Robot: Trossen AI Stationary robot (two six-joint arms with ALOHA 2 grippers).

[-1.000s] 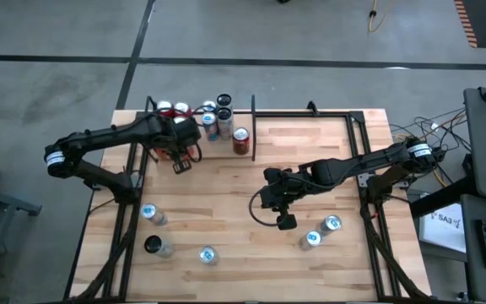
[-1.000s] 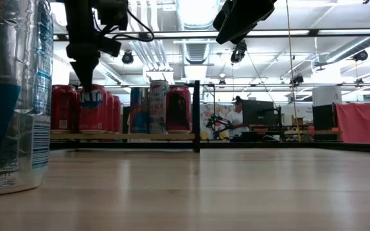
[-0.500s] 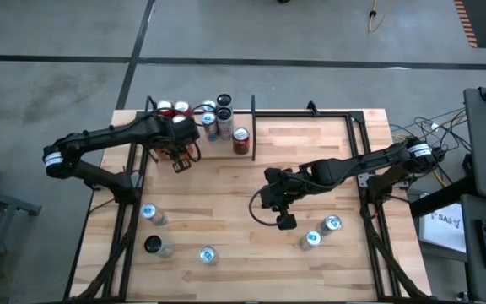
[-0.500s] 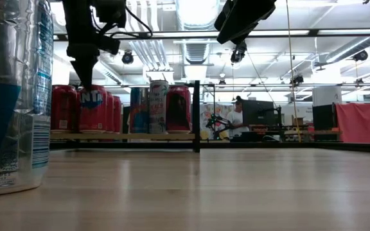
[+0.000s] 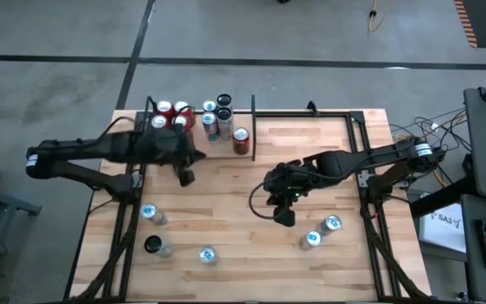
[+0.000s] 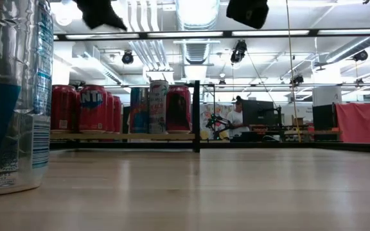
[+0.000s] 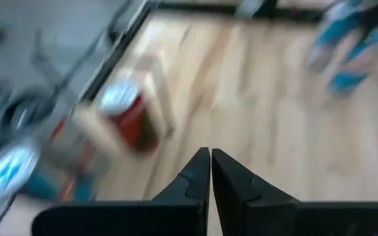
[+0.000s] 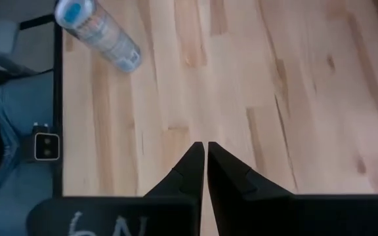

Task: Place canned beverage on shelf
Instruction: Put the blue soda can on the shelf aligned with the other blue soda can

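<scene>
The shelf is the narrow black-framed bay at the table's far left. On its plank stand several cans: red ones, blue-and-white ones and one more red can by the divider. The low view shows them upright in a row on the plank. My left gripper hangs shut just in front of the shelf, above the table. My right gripper is shut over the middle of the table. In both wrist views the fingertips meet with nothing between them.
Loose blue-and-white cans stand near the front edge: three at the left and two at the right. One of them fills the low view's left edge. Bare wood lies between the two groups.
My left gripper has drawn back from the red cans on the shelf toward the table's near edge, risen and tipped up toward level; the cans stay upright on the plank. My right gripper has risen a little and rolled. Both stay shut.
</scene>
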